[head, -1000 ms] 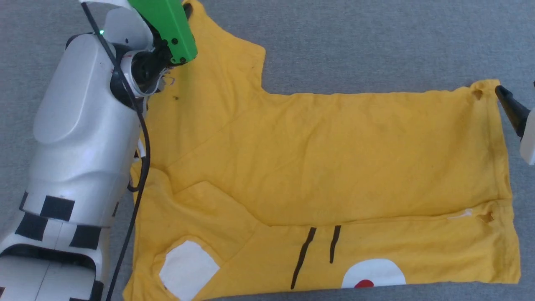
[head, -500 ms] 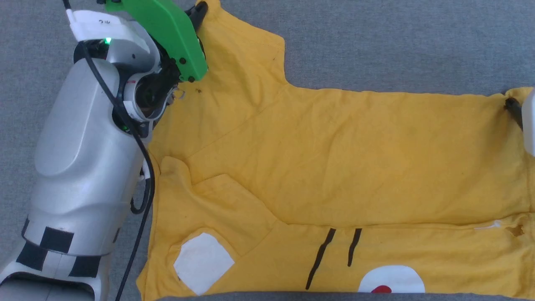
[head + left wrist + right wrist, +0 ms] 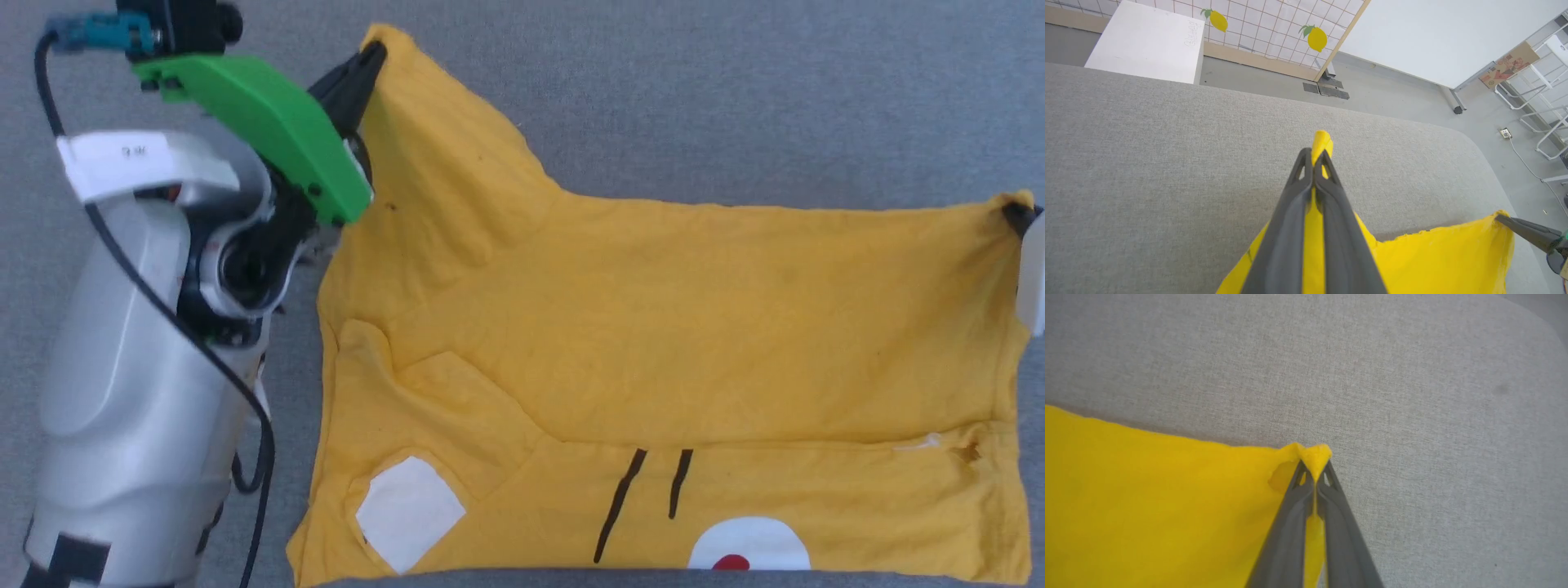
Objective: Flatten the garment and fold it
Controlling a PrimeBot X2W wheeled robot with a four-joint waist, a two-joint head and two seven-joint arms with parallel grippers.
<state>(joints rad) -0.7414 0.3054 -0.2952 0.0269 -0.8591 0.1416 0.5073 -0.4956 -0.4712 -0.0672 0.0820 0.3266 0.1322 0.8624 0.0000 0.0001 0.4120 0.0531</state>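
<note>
Garment (image 3: 653,327) being pinched at two far corners
It is lying half-folded on the grey worktop (image 3: 735,98); the left claw (image 3: 369,61) is clenching a sleeve corner, the right claw (image 3: 1019,216) is clenching the far hem corner. Looking light and limp (prone to sagging between grips), it is probably handling best from corners and seams.

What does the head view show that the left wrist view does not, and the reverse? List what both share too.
Head view: the shirt's black stripes, white patch and red dot. Left wrist view: a lemon-printed screen and a white box. Both: the left gripper and right gripper, each shut on a shirt corner, over the grey surface.
</note>
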